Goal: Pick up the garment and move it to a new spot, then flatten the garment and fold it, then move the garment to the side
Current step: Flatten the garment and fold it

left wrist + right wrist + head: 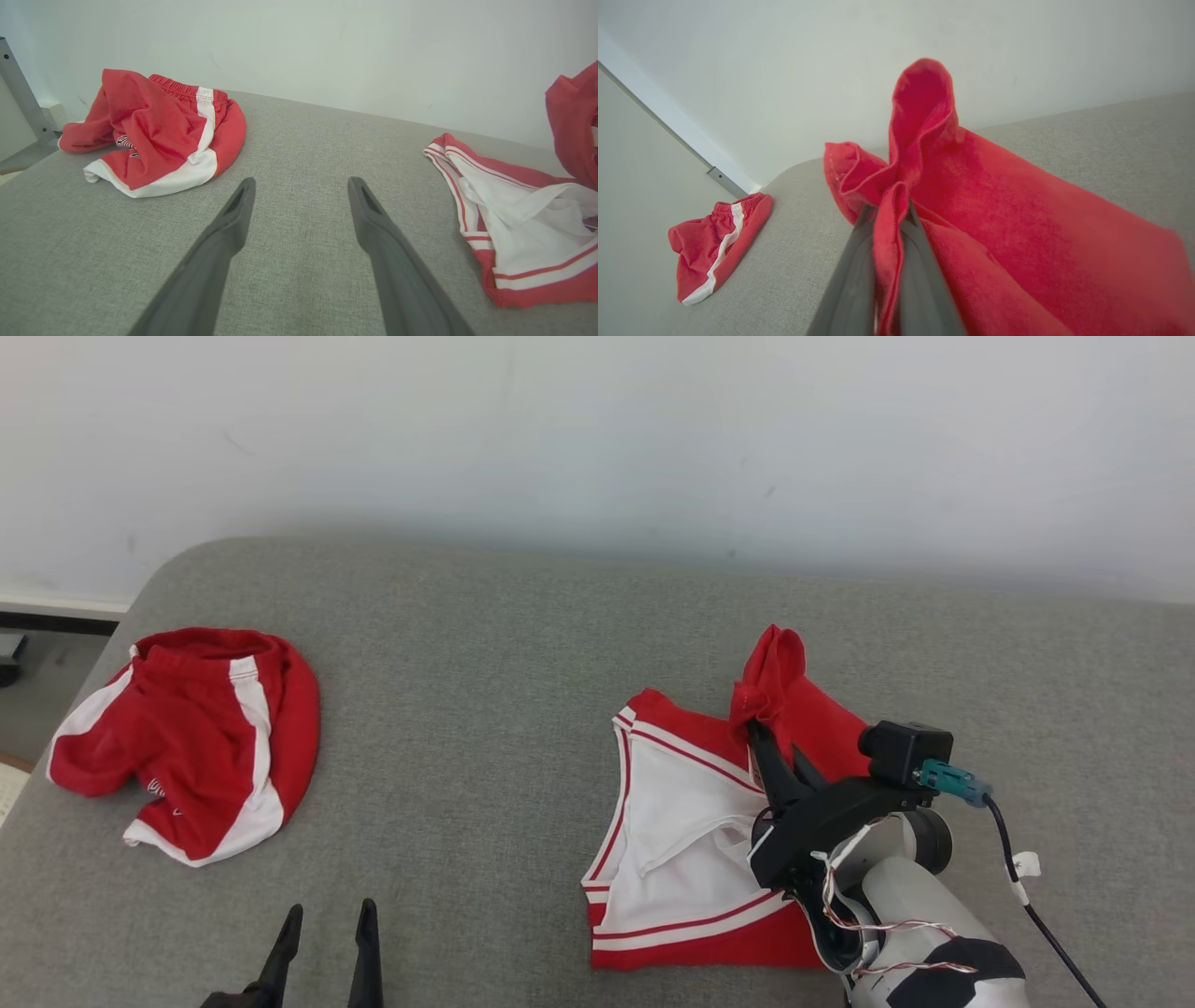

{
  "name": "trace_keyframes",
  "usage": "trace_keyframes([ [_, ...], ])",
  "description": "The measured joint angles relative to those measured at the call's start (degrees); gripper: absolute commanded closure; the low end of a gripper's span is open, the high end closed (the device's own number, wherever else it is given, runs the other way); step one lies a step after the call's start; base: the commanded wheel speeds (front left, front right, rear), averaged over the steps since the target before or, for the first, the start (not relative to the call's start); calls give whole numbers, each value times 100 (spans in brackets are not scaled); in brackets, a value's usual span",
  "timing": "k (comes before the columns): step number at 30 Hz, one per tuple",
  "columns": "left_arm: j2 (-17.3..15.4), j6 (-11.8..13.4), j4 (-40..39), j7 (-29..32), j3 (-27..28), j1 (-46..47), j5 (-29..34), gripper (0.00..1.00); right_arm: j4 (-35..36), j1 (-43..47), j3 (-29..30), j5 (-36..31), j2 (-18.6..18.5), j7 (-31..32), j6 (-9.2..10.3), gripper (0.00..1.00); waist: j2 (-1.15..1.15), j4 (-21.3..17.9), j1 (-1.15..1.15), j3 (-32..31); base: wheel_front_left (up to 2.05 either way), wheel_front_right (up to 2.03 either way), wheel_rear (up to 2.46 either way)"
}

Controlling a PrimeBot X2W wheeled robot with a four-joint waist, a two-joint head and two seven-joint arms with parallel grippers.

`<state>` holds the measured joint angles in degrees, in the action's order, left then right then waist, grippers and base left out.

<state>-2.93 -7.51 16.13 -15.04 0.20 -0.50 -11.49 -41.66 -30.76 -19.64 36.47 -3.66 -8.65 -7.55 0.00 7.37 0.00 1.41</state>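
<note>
Two red and white garments lie on the grey fabric bench (485, 653), well apart from each other. At the robot's left, near the rounded corner, is a crumpled pair of shorts (196, 737), red with a white side stripe and an elastic waistband. At the right is the sleeveless jersey (681, 821), partly turned so that its white inner side faces up, with red and white bands along its edges. Most of it rests on the bench, but one red part at its far right side is raised into a peak. The right end effector (775, 742) has its two fingers pressed together on a fold of this red cloth, just below the peak. In the right wrist view the fold stands between the dark fingers and the cloth spreads away to the right. The left end effector (331, 907) is spread wide and holds nothing. It is over the bench at the near edge, between the shorts and the jersey, touching neither. Behind the bench is a plain pale wall (597, 429).
</note>
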Motion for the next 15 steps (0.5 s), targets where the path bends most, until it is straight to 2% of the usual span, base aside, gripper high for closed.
trace_keyframes([
  [5,3,0,97,0,-223,91,-125,0,-476,-221,-166,-4,65,-41,0,100,0,277,0,41,0,0,0],
  [15,2,0,192,0,-388,338,-216,0,-1179,-421,-1053,817,75,-268,0,100,0,605,1,248,0,0,0],
])
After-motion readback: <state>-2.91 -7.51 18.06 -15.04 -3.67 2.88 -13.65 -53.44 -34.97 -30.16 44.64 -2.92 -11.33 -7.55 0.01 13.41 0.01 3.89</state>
